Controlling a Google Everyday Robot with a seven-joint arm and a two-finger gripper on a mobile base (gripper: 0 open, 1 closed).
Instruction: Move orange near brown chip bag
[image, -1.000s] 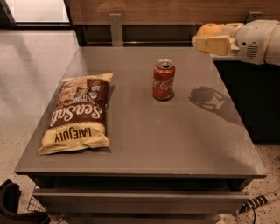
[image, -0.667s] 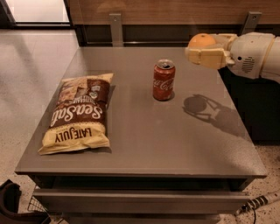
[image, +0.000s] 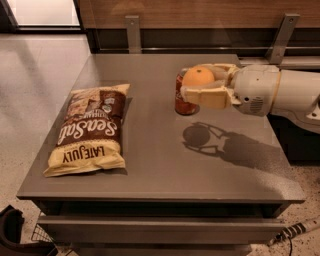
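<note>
The orange (image: 198, 77) is held between the cream fingers of my gripper (image: 202, 82), which reaches in from the right, above the grey table (image: 160, 165). The gripper hangs in the air in front of the red soda can (image: 184, 104), partly hiding it. Its shadow falls on the table just below. The brown chip bag (image: 91, 129), with "Sea Salt" and "LATE JULY" lettering, lies flat on the left side of the table, well apart from the gripper.
The white arm (image: 280, 92) stretches across the table's right edge. A wooden wall panel with metal brackets (image: 132, 32) stands behind the table. A drawer front (image: 160, 227) runs below the table's front edge. A dark object (image: 12, 232) sits on the floor at bottom left.
My gripper has moved left and towards the table's middle with the orange in it, and now covers part of the soda can. The bag and can have not moved.
</note>
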